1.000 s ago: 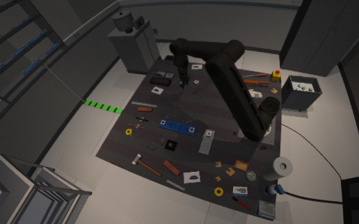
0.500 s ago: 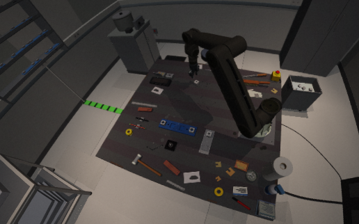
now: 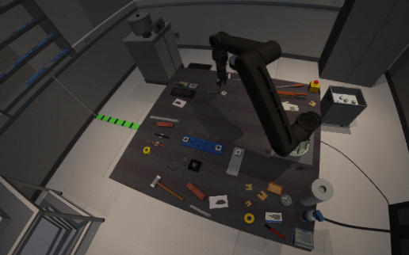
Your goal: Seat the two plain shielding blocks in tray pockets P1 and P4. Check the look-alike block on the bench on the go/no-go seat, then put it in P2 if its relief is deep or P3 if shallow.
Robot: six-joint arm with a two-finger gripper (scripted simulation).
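The far end of the bench is partly hidden by my dark arm. The blue tray [image 3: 202, 145] lies mid-bench with a small pale block in its left end pocket [image 3: 186, 139] and another in its right end pocket [image 3: 218, 147]; the two middle pockets look empty. A small pale block [image 3: 224, 93] lies alone on the far part of the bench. My gripper [image 3: 220, 82] hangs open and empty just above and left of that block. A grey plate [image 3: 235, 160] with a small seat at its top lies right of the tray.
A grey cabinet [image 3: 152, 55] stands beyond the bench's far left corner, and a bin [image 3: 343, 103] stands off the right side. Scattered tools cover the bench: a hammer [image 3: 166, 187], yellow rings, red bars, a black square fixture [image 3: 194, 165], cards and a paper roll [image 3: 317, 191].
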